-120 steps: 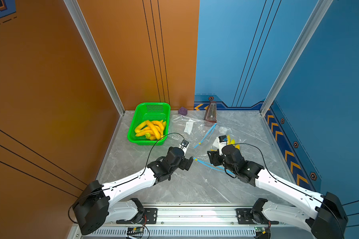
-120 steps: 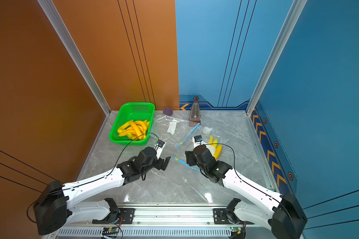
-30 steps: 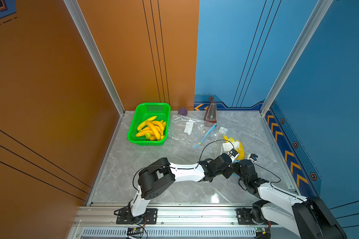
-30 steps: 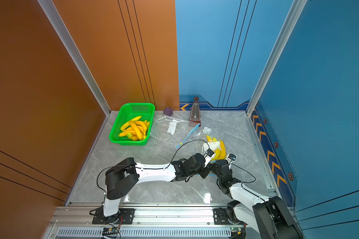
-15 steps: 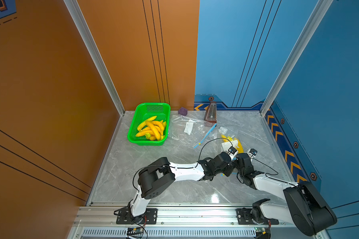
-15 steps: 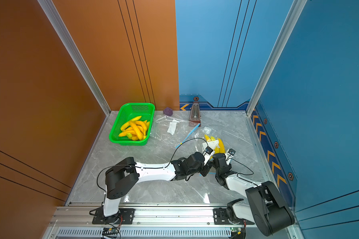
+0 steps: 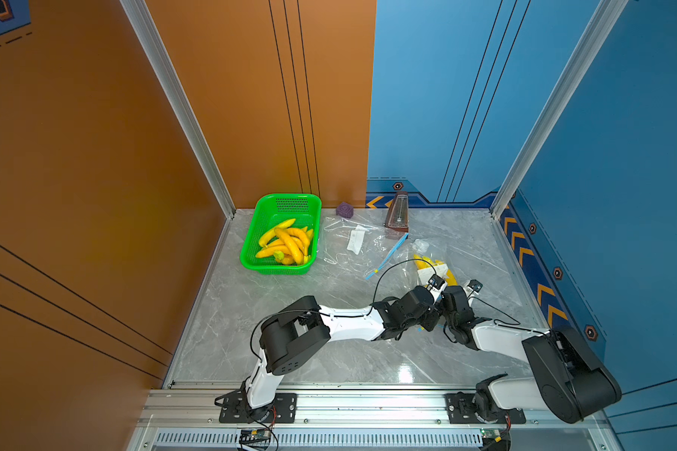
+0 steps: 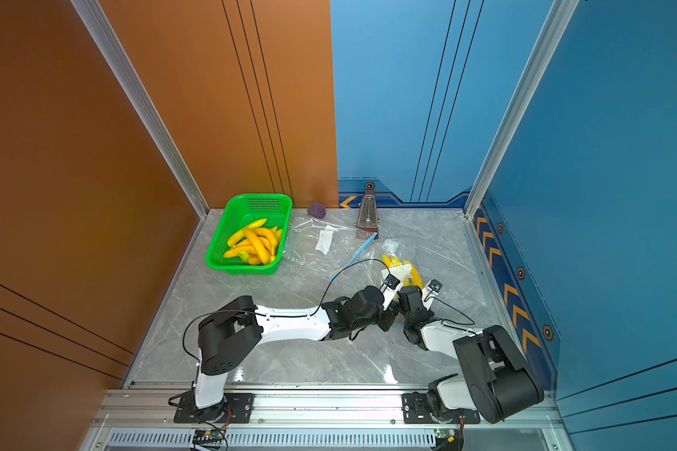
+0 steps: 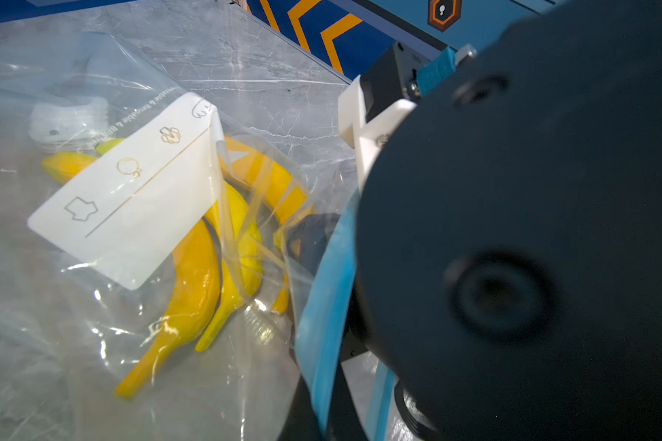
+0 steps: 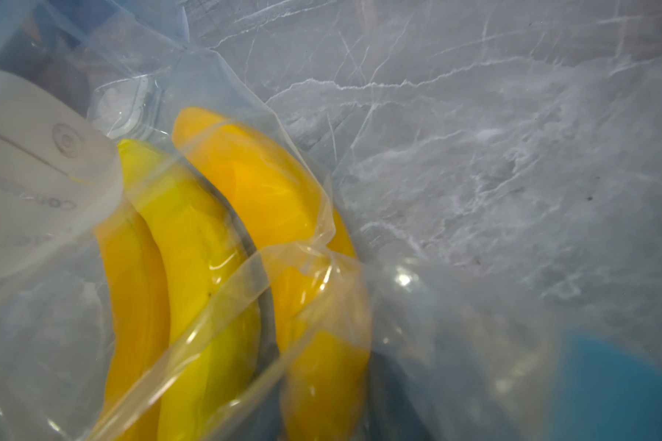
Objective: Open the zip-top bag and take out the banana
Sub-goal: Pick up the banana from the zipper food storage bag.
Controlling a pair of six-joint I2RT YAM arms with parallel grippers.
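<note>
The clear zip-top bag (image 7: 409, 269) lies at the right of the marble table, with yellow bananas (image 7: 427, 261) and a white label inside. My left gripper (image 7: 434, 317) reaches across from the left and is shut on the bag's blue zip edge (image 9: 327, 305). My right gripper (image 7: 448, 292) pokes into the bag mouth, at the stem end of the orange banana (image 10: 322, 374). Crumpled plastic blurs its fingers, so their state is unclear. In the left wrist view the right arm's black body (image 9: 513, 229) fills one side.
A green basket (image 7: 251, 250) with several bananas stands at the back left. Near the back wall are a purple cube (image 7: 344, 210) and a brown metronome (image 7: 396, 213). A second clear bag (image 7: 352, 242) with a blue zip strip (image 7: 387, 255) lies between basket and bag.
Both arms have moved right to the bag. Over the last second the right arm folded back and its gripper pushed in towards the bananas while narrowing. The left gripper stayed shut on the zip edge.
</note>
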